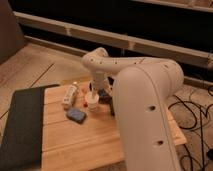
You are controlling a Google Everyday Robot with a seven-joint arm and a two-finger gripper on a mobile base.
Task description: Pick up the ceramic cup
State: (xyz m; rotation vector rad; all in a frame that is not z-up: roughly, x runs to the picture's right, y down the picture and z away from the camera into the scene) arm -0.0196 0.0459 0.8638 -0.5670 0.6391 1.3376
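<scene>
tool (93, 92) at ceramic cup (91, 101), table (85, 142) middle

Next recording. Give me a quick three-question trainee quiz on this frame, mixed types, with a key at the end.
1. Multiple choice: over the table, where is the gripper?
A) at its left edge
B) directly over the cup
C) at its front edge
2. True or false: in the picture, the bottle lies left of the cup.
3. Fill in: the dark mat covers the table's ___ end, as the picture shows it.

Key: 1 B; 2 true; 3 left.
</scene>
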